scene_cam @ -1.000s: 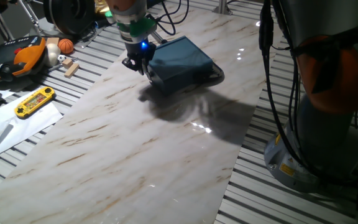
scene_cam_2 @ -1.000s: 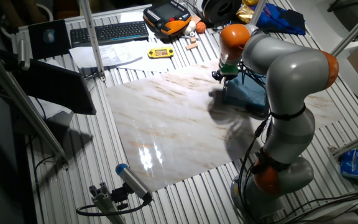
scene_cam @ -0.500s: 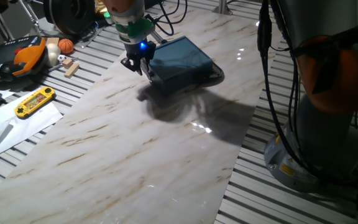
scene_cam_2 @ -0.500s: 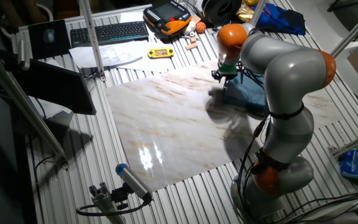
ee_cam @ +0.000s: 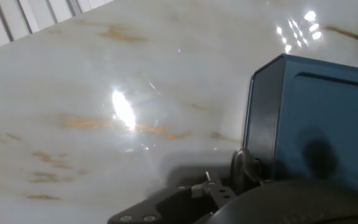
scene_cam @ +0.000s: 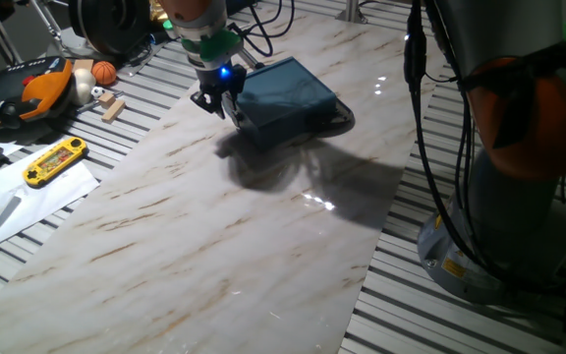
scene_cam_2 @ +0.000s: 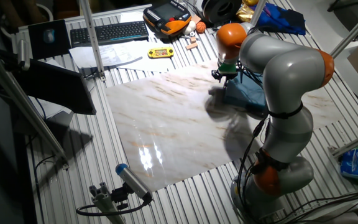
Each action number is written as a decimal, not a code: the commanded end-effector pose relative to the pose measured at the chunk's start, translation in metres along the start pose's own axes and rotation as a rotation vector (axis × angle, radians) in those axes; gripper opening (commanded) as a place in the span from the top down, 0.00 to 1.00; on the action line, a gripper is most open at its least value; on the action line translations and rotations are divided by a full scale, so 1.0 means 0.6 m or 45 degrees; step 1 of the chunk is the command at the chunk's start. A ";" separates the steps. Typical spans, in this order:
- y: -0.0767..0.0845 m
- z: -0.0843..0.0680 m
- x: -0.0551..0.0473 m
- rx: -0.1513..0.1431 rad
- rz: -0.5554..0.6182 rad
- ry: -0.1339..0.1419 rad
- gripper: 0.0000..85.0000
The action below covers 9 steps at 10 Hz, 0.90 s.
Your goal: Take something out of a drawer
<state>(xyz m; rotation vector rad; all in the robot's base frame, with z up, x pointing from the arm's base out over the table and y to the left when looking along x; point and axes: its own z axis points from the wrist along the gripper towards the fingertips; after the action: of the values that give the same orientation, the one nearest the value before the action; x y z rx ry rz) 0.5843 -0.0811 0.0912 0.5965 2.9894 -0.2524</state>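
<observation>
Hand view shows the knob [ee_cam: 241,169] at 5 o'clock, on the front of the shut drawer [ee_cam: 261,124] of the dark blue box [ee_cam: 328,118]; whether the end effector [scene_cam: 220,102] is closed on it I cannot tell. My worry is a slip off that small knob, or the light box dragging across the glossy worktop [scene_cam: 214,226] instead of opening. No packet shows; presumably it lies inside.

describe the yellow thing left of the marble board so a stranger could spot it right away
Start at the white marble board and look off its side onto the slatted metal table, away from the flat dark blue box. There, on the edge of white paper sheets, lies the yellow handheld game, the only bright yellow flat rectangle there.
</observation>
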 end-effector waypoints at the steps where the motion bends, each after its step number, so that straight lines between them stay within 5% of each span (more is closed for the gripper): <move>1: -0.002 0.001 0.000 0.000 0.002 0.001 0.60; 2: -0.004 0.003 -0.001 0.001 0.002 0.000 0.80; 6: -0.008 0.013 -0.003 0.001 -0.006 -0.006 0.80; 7: -0.008 0.012 -0.003 0.006 -0.002 -0.009 0.60; 9: -0.008 0.012 -0.003 0.002 0.002 -0.005 0.60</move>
<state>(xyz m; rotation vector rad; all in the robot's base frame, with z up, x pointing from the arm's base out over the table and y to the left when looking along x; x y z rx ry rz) 0.5841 -0.0874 0.0849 0.5990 2.9853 -0.2551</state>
